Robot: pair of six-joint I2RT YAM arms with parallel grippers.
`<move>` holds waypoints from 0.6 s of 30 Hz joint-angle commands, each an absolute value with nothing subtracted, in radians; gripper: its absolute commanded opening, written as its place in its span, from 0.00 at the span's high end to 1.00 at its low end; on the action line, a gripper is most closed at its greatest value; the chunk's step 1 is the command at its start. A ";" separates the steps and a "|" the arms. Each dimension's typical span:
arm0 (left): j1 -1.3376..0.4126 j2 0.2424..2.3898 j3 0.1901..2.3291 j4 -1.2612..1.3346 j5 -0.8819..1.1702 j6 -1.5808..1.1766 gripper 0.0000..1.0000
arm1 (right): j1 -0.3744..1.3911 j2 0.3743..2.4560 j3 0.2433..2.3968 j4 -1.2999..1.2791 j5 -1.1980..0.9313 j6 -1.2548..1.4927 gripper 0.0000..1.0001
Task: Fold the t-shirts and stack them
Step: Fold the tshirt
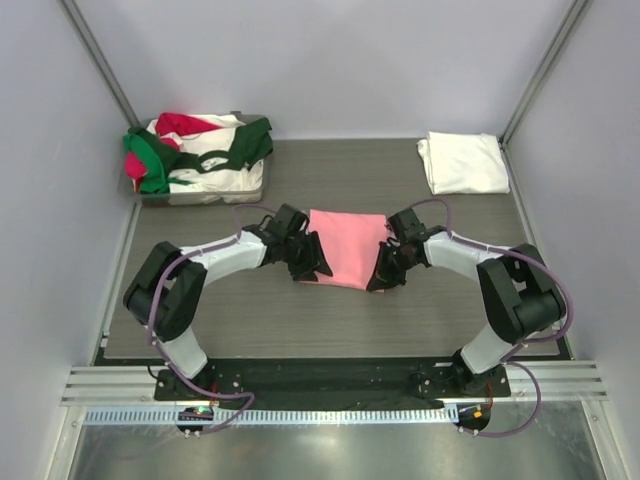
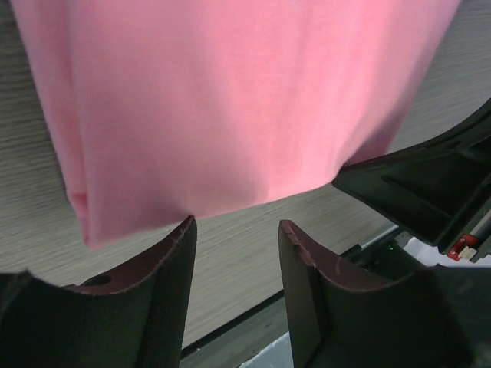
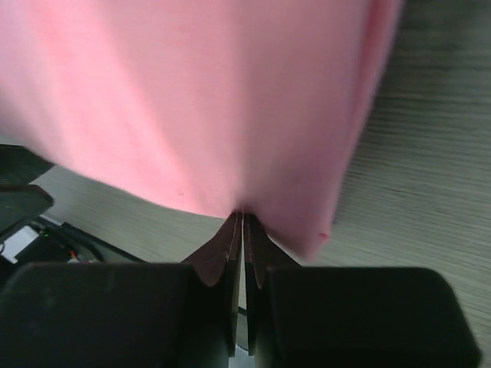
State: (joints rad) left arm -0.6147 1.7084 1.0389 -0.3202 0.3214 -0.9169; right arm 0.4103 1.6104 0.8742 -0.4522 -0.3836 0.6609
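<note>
Lying mid-table [image 1: 300, 320] between both arms as a smooth, plain folded rectangle: salmon-pink t-shirt [image 1: 345, 245]. Pinching its near right edge with right gripper [image 3: 243, 218], jaws pressed tight on the cloth. Holding left gripper [image 2: 236, 230] partly open at the near left edge, clamping nothing. Resting folded far right: white t-shirt [image 1: 463, 163]. Spilling over the tray [image 1: 205, 196] far left: heap of t-shirts [image 1: 200, 150].
</note>
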 commanded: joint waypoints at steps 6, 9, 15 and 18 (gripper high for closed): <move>-0.627 1.686 0.798 -0.213 0.203 -0.919 0.55 | 0.405 1.572 0.712 -0.396 -0.264 0.632 0.93; -0.627 1.655 0.749 -0.216 0.190 -0.910 0.57 | 0.405 1.554 0.669 -0.391 -0.262 0.632 0.95; -0.702 1.409 0.799 -0.428 0.054 -0.877 0.47 | 0.407 1.402 0.641 -0.463 -0.278 0.629 0.52; -0.706 1.318 0.799 -0.419 0.034 -0.876 0.25 | 0.410 1.293 0.667 -0.524 -0.281 0.630 0.29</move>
State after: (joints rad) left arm -0.6998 1.4052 0.7742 -0.3626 0.1246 -0.9001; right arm 0.4057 1.3708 0.6617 -0.4355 -0.3313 0.6502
